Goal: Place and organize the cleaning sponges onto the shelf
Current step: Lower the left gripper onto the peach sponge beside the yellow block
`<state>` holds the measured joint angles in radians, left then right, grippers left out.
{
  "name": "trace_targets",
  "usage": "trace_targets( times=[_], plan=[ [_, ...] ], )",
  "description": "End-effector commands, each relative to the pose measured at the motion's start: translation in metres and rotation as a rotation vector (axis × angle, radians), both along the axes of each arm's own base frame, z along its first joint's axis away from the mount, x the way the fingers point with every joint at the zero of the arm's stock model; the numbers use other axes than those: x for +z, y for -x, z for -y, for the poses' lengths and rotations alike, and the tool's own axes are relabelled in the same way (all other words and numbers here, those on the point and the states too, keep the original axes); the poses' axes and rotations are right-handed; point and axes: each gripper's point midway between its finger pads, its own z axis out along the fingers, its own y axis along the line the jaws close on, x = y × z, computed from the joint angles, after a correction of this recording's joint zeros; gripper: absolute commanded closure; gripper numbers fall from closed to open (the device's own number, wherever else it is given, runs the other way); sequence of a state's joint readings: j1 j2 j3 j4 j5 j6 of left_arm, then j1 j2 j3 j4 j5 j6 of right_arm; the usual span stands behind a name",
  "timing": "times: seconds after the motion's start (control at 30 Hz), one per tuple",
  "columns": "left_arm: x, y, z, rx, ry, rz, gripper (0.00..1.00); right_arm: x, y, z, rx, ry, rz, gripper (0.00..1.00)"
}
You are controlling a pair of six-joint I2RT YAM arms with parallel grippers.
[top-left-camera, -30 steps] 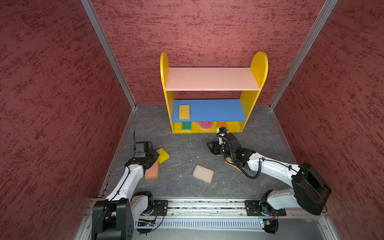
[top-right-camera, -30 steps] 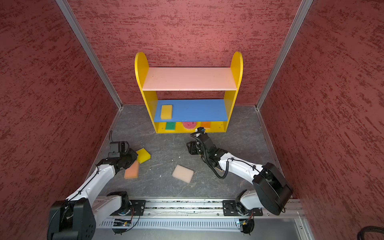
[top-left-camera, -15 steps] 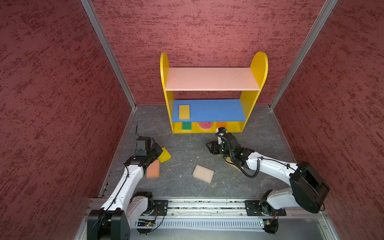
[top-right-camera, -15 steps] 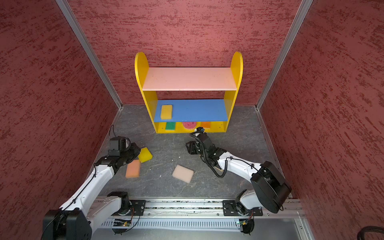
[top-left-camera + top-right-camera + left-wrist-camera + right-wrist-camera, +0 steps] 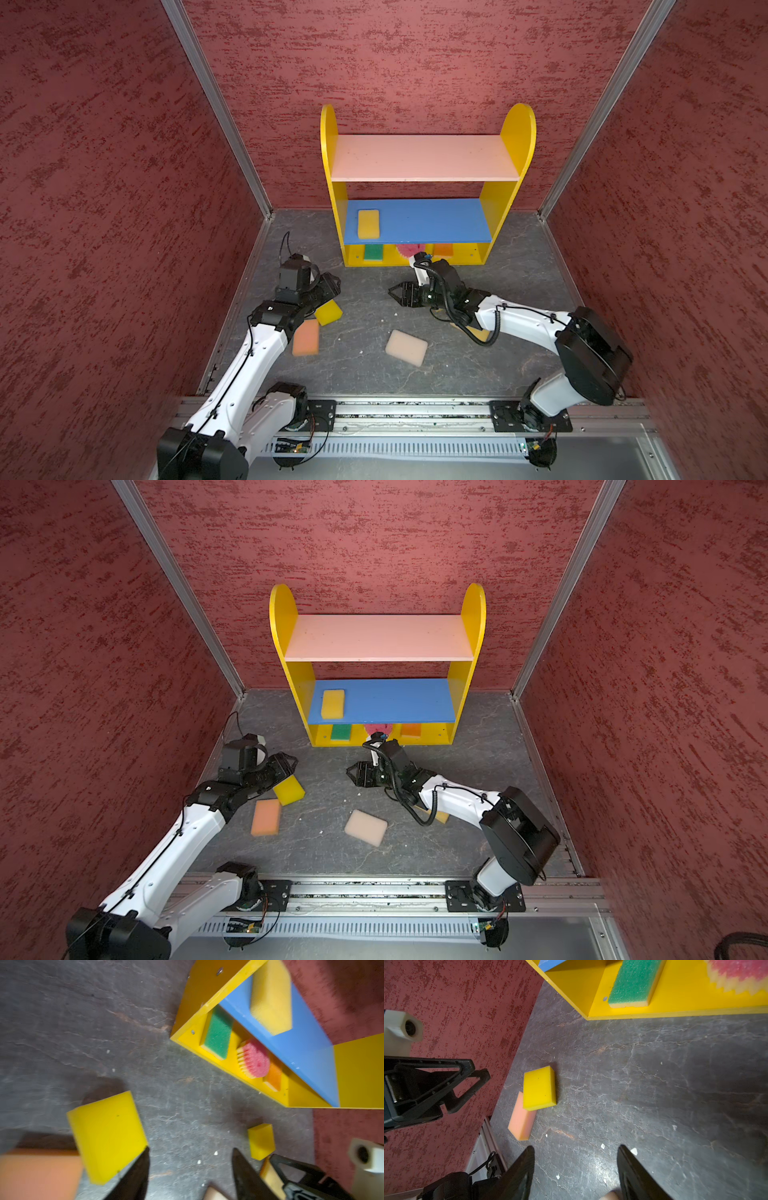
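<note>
Left gripper (image 5: 190, 1152) gaping empty, hovering just beside yellow sponge (image 5: 107, 1136), resting on grey floor (image 5: 365, 291) against peach sponge (image 5: 521, 1124), short of shelf (image 5: 517, 137). Probably feeling light and squashy; pinching across its short width looking safest.

The shelf (image 5: 517, 137) is seen with yellow sides, a pale pink top board (image 5: 424, 158) and a blue middle board (image 5: 436, 220). A bright yellow sponge (image 5: 330, 313), an orange-peach sponge (image 5: 306, 338) and a cream sponge (image 5: 406, 347) are shown on the dark grey, veined surface (image 5: 374, 374).
</note>
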<state>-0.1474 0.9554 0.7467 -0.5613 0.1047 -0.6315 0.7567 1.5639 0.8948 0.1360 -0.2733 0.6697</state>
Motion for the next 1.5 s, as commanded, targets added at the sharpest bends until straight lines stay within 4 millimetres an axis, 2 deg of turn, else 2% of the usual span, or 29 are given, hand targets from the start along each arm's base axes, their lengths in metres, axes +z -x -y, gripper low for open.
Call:
trace_targets(
  times=[0.0,0.13,0.4,0.57,0.7,0.8,0.9,0.93,0.97,1.0,1.03,1.07,1.1,1.13,1.2,1.33,1.37,1.47],
  plan=[
    [-0.031,0.022,-0.031,0.075,-0.112,-0.118,0.16,0.000,-0.001,-0.003,0.004,-0.007,0.002,0.35],
    [-0.059,0.026,-0.043,0.120,-0.089,-0.180,0.16,-0.006,0.003,-0.008,0.032,-0.009,-0.032,0.33],
    [-0.099,0.011,-0.041,0.114,-0.070,-0.254,0.36,-0.010,0.004,-0.004,0.018,0.003,-0.035,0.33],
    [-0.112,0.007,-0.040,0.119,-0.060,-0.267,0.58,-0.015,0.004,-0.001,0.007,0.020,-0.038,0.33],
    [-0.117,0.007,-0.039,0.116,-0.057,-0.269,0.86,-0.018,0.002,-0.002,0.006,0.023,-0.044,0.34],
    [-0.114,0.006,-0.039,0.118,-0.053,-0.262,0.96,-0.020,0.001,-0.005,0.013,0.023,-0.049,0.33],
    [-0.108,0.004,-0.037,0.110,-0.049,-0.237,0.97,-0.020,0.000,-0.008,0.017,0.016,-0.055,0.33],
    [-0.105,0.001,-0.034,0.093,-0.039,-0.213,0.96,-0.020,-0.001,-0.009,0.017,0.014,-0.056,0.34],
    [-0.102,-0.002,-0.030,0.067,-0.025,-0.190,0.91,-0.020,-0.001,-0.009,0.016,0.014,-0.056,0.33],
    [-0.096,-0.007,-0.020,0.017,0.010,-0.153,0.77,-0.020,-0.002,-0.009,0.015,0.013,-0.056,0.33],
    [-0.090,-0.009,-0.012,-0.027,0.038,-0.124,0.58,-0.021,-0.002,-0.009,0.014,0.013,-0.058,0.33],
    [-0.086,-0.010,-0.007,-0.055,0.054,-0.109,0.45,-0.021,-0.002,-0.009,0.014,0.015,-0.059,0.33],
    [-0.083,-0.009,-0.003,-0.077,0.059,-0.104,0.33,-0.021,-0.002,-0.009,0.013,0.015,-0.060,0.34],
    [-0.080,-0.005,-0.003,-0.085,0.051,-0.110,0.28,-0.022,-0.001,-0.008,0.013,0.016,-0.060,0.33],
    [-0.077,0.004,-0.012,-0.061,0.005,-0.135,0.25,-0.023,0.000,-0.007,0.009,0.019,-0.062,0.33],
    [-0.073,0.040,-0.045,0.058,-0.149,-0.235,0.26,-0.024,0.001,-0.004,0.005,0.024,-0.060,0.33],
    [-0.071,0.047,-0.049,0.077,-0.167,-0.246,0.31,-0.024,0.001,-0.004,0.006,0.024,-0.060,0.33],
    [-0.069,0.062,-0.047,0.110,-0.277,-0.245,0.55,-0.025,0.002,-0.006,0.010,0.017,-0.063,0.33]
  ],
)
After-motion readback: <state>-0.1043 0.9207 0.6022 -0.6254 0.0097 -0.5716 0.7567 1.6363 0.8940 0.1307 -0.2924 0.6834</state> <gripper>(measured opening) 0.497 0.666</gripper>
